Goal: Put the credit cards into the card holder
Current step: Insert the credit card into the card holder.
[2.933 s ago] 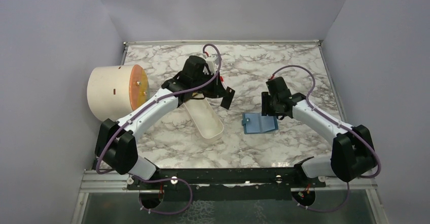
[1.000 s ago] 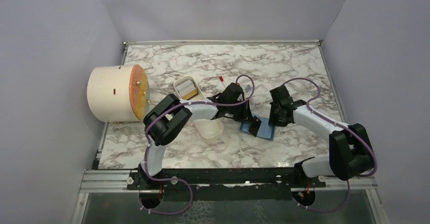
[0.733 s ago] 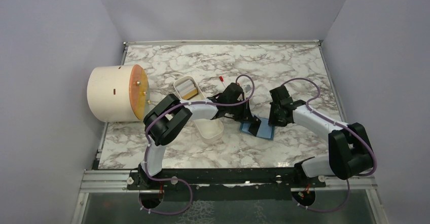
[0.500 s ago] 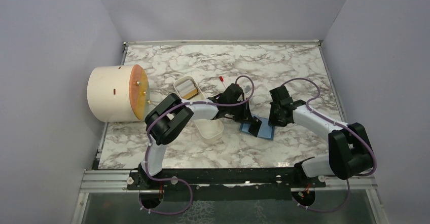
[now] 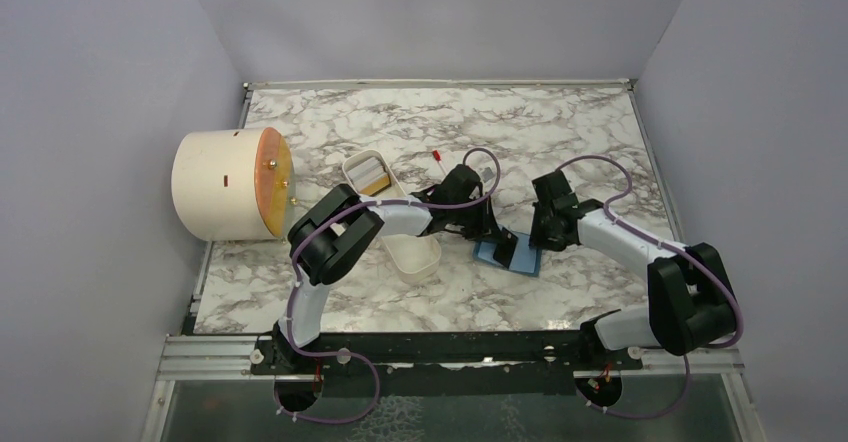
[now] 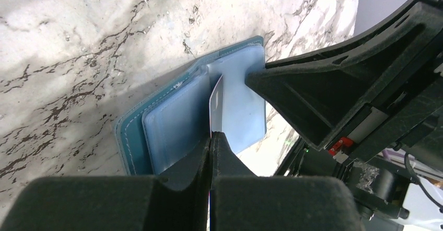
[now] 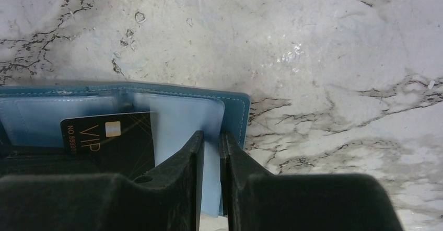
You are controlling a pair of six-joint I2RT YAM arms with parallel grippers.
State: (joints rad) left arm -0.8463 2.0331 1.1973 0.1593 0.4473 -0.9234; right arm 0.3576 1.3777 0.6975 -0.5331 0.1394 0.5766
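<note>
On the marble table [image 5: 560, 122], from left, a yellow-orange card [image 5: 368, 175] is shown lying in the white tray [image 5: 425, 262], the dark VIP card [image 7: 115, 137] is clamped on edge by the left gripper [image 6: 210, 137] at the fold of the opened card holder [image 5: 490, 254], and its right-hand sleeve is pinched by the right gripper [image 7: 209, 137].

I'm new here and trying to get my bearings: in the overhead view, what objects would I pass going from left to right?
Cream cylinder → long white tray → teal card holder.
</note>
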